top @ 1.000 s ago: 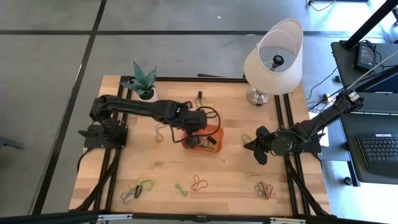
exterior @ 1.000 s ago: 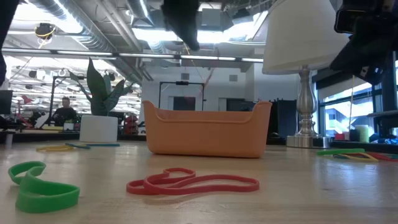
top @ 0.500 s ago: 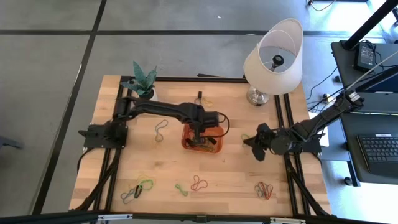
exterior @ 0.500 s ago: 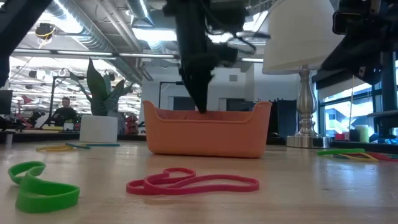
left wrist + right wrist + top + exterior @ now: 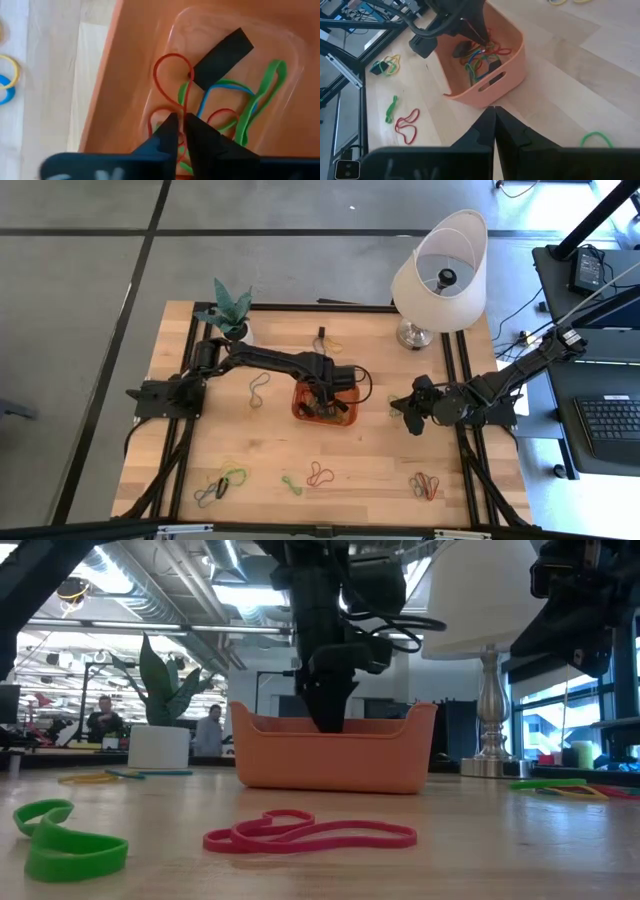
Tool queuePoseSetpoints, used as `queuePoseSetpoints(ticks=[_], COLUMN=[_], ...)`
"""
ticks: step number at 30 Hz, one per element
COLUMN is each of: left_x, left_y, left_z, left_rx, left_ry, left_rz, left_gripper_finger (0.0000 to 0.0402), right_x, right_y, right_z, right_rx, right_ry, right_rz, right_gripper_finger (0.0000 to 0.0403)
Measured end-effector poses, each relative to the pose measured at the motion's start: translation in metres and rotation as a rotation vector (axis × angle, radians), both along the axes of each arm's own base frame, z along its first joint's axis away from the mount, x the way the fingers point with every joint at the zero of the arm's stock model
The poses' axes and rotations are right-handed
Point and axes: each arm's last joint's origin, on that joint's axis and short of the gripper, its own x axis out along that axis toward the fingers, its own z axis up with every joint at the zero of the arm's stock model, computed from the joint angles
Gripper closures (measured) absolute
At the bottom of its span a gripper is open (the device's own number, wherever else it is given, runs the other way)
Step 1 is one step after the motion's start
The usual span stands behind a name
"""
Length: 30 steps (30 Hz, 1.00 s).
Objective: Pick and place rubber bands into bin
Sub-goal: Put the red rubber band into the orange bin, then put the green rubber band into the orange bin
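So we've got the bin (image 5: 324, 402) sitting roughly mid-table (image 5: 260, 460), a bit toward the back edge, with a tangle of rubber bands (image 5: 220, 112) lying inside it. The left gripper (image 5: 322, 393) reaches down into the bin. The right gripper (image 5: 408, 409) hangs to the bin's right, near the right edge. Back edge: a potted plant (image 5: 231, 312) toward the back-left corner, a lamp (image 5: 438, 272) at the back-right corner. Along the front edge we see loose bands — a bunch (image 5: 222, 483) near the front-left corner, two (image 5: 306, 477) around the middle, another (image 5: 425, 485) toward the front-right. One more (image 5: 259, 389) lies just left of the bin.
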Motion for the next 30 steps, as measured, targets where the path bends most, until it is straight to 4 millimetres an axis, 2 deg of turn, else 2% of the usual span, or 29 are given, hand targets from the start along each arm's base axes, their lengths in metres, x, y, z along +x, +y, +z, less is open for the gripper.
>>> queuePoseSetpoints(ticks=[6,10,20,24,30], left_x=[0.0,-0.003,-0.008,-0.012,-0.013], left_y=[0.0,-0.001,0.0,-0.007,-0.024], left_z=[0.001,0.004,0.054,0.073,0.083], left_rx=[-0.001,-0.066,-0.064,-0.084,-0.134], left_ry=[-0.007,0.005,-0.025,-0.039,-0.093], left_rz=[0.058,0.082,0.23,0.261,0.355], left_gripper_finger=[0.0292,0.0265,0.0267,0.0267,0.0267], right_x=[0.0,0.0,0.0,-0.001,-0.001], right_y=[0.0,0.0,0.0,0.0,0.0], right_z=[0.0,0.0,-0.001,-0.001,-0.003], right_rx=[-0.003,-0.002,-0.008,-0.015,-0.026], right_ry=[0.001,0.0,0.009,0.015,0.032], right_rz=[0.002,0.001,0.003,0.005,0.006], right_gripper_finger=[0.0389,0.0389,0.0389,0.0389,0.0389])
